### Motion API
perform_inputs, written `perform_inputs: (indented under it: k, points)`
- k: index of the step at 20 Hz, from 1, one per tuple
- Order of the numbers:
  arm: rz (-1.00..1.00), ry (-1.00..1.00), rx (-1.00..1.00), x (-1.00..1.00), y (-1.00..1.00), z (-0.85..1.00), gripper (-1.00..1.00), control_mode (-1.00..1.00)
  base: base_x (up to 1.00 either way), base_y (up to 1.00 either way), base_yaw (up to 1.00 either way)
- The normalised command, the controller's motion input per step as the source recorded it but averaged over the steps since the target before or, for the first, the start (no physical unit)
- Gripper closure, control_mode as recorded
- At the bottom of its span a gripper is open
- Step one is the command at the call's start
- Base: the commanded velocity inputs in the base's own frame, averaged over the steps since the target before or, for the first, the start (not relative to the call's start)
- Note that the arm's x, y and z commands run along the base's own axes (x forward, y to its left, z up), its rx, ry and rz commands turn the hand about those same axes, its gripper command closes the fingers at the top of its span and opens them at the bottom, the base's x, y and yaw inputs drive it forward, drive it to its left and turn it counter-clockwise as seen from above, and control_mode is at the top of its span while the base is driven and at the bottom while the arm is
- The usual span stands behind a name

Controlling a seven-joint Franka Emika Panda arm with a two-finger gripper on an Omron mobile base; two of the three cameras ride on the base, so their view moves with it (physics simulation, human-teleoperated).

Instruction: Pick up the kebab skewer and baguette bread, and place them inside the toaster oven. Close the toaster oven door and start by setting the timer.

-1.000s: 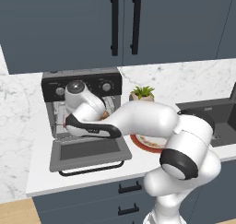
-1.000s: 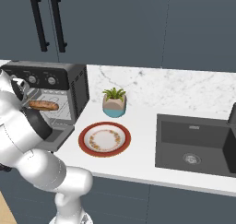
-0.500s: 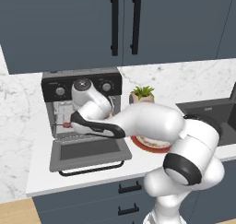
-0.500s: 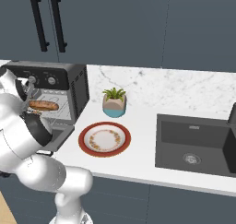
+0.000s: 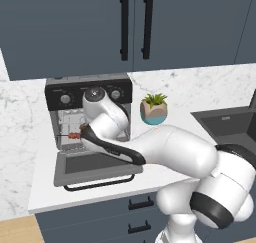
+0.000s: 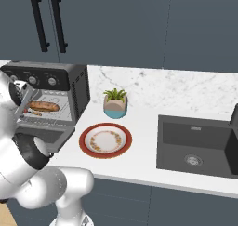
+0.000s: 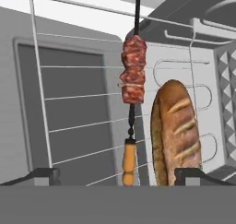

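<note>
Your gripper [image 7: 118,176] has its jaws spread wide and holds nothing; the skewer [image 7: 133,78] lies free on the wire rack [image 7: 41,98], with the baguette [image 7: 176,134] lying alongside it, near but apart, both inside the oven [image 5: 89,118]. From the right base view the baguette [image 6: 44,106] sits toward the back and the skewer [image 6: 34,112] in front of it, toward the opening. The door [image 5: 97,168] hangs fully down (its black handle [image 5: 102,182] is at the near edge), so closing it and setting the timer are, by my reading, what remains. Watch your retreat: the fingertips [image 7: 44,174] sit low by the skewer's wooden grip, and a pull-out that dips could drag the stick off the rack. The forearm lies right over the dropped door, so lifting that flap before you clear it would jam it against the arm. The knobs [image 5: 116,93] sit close together; a coarse approach could turn the wrong one.
</note>
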Motion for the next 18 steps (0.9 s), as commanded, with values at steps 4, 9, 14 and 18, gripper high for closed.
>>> perform_inputs:
  k: [4, 9, 14, 18]
  points:
    - [-0.06, 0.00, 0.00, -0.73, -0.02, 0.00, -1.00, -1.00, 0.00, 0.00, 0.00]
    - [-0.23, -0.04, 0.06, -0.94, 0.00, 0.03, -1.00, -1.00, 0.00, 0.00, 0.00]
    - [-0.44, -0.05, 0.14, -0.25, 0.00, 0.16, -1.00, -1.00, 0.00, 0.00, 0.00]
    - [-0.52, -0.07, 0.22, -0.02, -0.23, 0.03, -1.00, -1.00, 0.00, 0.00, 0.00]
